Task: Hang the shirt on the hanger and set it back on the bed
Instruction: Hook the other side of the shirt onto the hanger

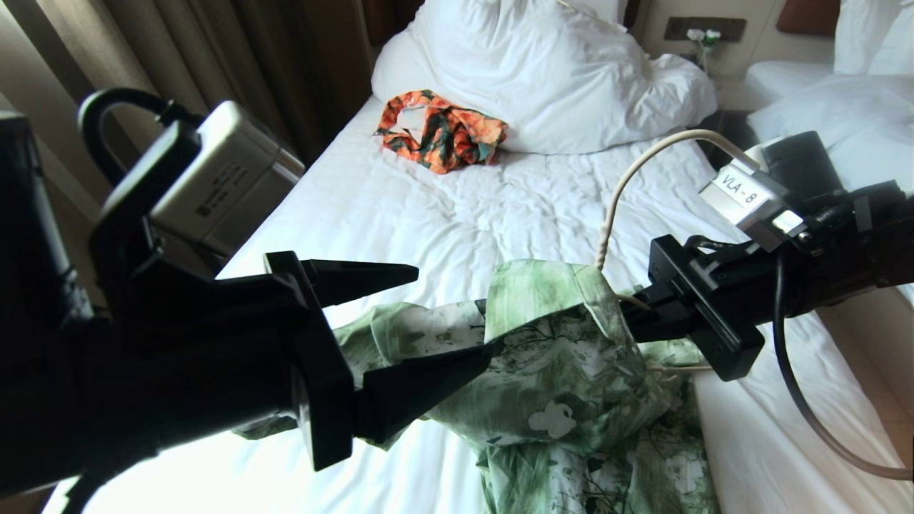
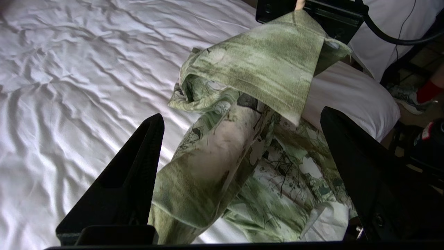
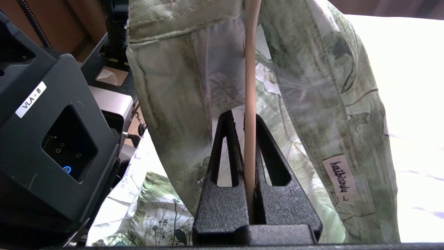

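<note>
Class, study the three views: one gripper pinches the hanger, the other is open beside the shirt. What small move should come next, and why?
Probably the left gripper, open and empty, should close on the shirt near its bunched shoulder. The right gripper pinches the hanger inside the collar, but the fabric droops crumpled onto the bed, not spread along the hanger.

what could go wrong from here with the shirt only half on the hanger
The right gripper pinches only the thin hanger, so it could twist or slip. The shirt drapes bunched over one end and may slide off. The open left gripper hovers close and could snag the cloth.
</note>
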Robot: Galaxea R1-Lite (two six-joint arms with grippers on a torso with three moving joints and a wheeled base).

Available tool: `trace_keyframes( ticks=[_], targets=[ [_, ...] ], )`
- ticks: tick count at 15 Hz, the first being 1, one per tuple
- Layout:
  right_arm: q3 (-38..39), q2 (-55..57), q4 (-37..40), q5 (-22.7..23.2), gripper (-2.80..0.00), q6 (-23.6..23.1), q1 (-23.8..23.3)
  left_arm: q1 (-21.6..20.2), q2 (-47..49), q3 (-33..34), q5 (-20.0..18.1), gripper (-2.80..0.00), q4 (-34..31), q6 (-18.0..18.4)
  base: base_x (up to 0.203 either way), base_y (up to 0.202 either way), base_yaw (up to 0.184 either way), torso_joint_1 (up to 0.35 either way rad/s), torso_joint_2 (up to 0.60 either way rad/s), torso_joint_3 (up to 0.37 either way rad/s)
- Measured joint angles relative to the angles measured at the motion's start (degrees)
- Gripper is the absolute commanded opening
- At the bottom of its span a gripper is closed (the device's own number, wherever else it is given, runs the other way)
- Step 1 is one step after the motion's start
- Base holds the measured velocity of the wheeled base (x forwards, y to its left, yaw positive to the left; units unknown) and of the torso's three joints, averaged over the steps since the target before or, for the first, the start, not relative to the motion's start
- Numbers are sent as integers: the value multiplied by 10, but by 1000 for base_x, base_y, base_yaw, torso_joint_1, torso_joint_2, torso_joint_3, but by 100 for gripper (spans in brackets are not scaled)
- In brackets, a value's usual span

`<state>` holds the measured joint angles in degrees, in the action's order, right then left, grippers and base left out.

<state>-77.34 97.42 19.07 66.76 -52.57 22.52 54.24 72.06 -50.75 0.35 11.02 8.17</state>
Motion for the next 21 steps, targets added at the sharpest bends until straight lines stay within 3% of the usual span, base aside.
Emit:
trace_keyframes(
  ticks=[4,13,14,21],
  targets=[
    [0,-4,0,0,-280,0,5,1,51,8,3,0,101,26,0,0,0,0,0,0],
    [6,-11,0,2,-280,0,4,15,110,12,3,0,131,30,0,0,0,0,0,0],
    [7,-11,0,2,-280,0,4,17,115,13,4,-280,140,31,0,0,0,0,0,0],
    [5,-13,0,5,-280,-1,3,25,121,22,12,-280,145,32,0,0,0,0,0,0]
  ],
)
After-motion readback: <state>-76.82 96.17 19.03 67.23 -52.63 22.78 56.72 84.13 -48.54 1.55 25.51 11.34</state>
